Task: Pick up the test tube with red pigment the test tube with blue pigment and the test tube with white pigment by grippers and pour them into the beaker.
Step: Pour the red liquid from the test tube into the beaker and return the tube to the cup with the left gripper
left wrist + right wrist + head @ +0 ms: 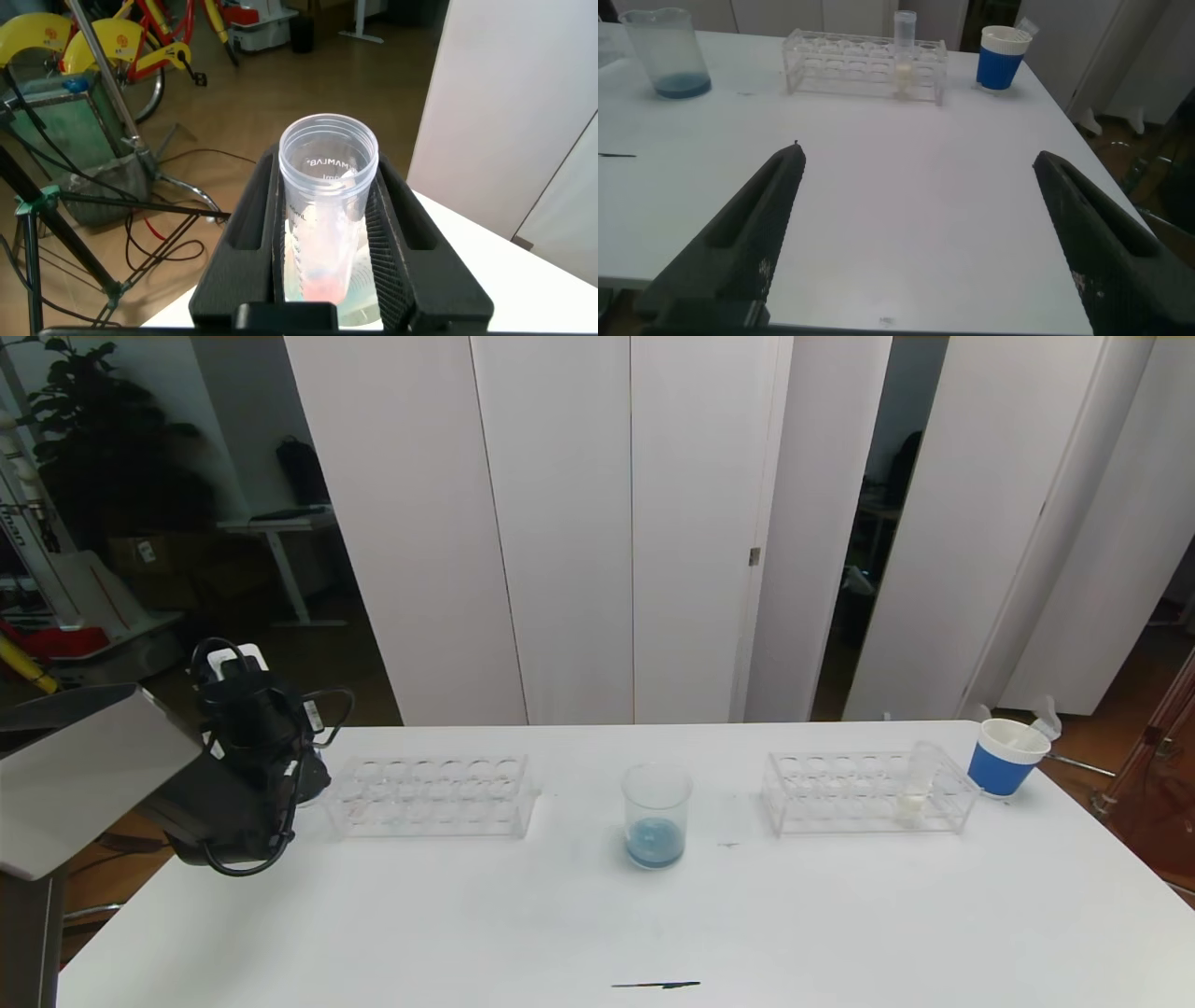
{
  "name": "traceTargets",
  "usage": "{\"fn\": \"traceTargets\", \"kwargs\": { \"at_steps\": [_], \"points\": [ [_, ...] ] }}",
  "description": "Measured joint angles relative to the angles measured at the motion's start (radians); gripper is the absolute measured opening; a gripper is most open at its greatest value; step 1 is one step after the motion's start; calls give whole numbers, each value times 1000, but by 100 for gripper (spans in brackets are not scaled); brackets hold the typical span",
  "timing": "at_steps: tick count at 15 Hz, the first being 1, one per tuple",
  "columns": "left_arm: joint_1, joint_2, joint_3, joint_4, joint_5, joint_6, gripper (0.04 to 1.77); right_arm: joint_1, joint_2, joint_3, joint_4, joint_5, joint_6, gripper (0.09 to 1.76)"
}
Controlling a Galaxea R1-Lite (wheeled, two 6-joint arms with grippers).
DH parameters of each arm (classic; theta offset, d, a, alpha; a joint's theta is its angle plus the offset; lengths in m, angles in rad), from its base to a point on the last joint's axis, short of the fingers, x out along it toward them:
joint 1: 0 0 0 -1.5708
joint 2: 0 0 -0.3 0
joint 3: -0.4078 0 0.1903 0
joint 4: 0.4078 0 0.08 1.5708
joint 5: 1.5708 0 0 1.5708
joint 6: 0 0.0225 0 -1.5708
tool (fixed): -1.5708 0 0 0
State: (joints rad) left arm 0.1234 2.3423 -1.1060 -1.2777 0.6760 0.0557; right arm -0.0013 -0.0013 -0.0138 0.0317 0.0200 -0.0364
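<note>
Clear plastic everywhere on the white table (pixel 560 933).

Head view: the beaker (pixel 656 815) is sitting upright at centre frame, blue pigment pooling in its base. One clear rack (pixel 431 795) is sitting left of it, a second rack (pixel 864 791) right of it. The test tube with white pigment (pixel 917 784) is standing near-upright at the right end of the right rack, long axis vertical with a slight lean, mouth up. A blue-and-white cup (pixel 1005 757) is sitting at the right edge. The left gripper (pixel 313 775) is hovering at mid left, by the left rack's end.

Left wrist view: the left gripper (pixel 327 271) is clamping a clear tube (pixel 327 210), reddish-pink pigment at its base, at centre frame. Its open mouth is pointing at the camera, long axis running away from the lens.

Right wrist view: the right gripper (pixel 915 224) is standing wide apart with nothing between the fingers (pixel 752 243), low over the table across the lower frame. The white tube (pixel 904 54) is standing upright in its rack (pixel 864 63) at upper centre; the beaker (pixel 665 53) is at upper left, the cup (pixel 1004 58) at upper right.
</note>
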Motion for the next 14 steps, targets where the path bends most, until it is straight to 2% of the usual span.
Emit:
{"fn": "traceTargets", "kwargs": {
  "at_steps": [3, 4, 5, 6, 7, 8, 14],
  "points": [
    [-1, -1, 3, 2, -1, 6, 60, 0, 0, 0, 0, 0, 0, 175],
    [-2, -1, 3, 9, -1, 7, 72, 0, 0, 0, 0, 0, 0, 175],
    [-3, -1, 3, 18, -1, 7, 98, 0, 0, 0, 0, 0, 0, 175],
    [-4, -1, 3, 21, -1, 7, 135, 0, 0, 0, 0, 0, 0, 175],
    [-6, -1, 0, 21, -1, 7, 163, 0, 0, 0, 0, 1, 0, 175],
    [-7, -1, -1, 21, -1, 7, 174, 0, 0, 0, 0, 0, 0, 175],
    [-9, -5, -6, 21, -1, 9, 174, 0, 0, 0, 0, 0, 0, 175]
  ]
}}
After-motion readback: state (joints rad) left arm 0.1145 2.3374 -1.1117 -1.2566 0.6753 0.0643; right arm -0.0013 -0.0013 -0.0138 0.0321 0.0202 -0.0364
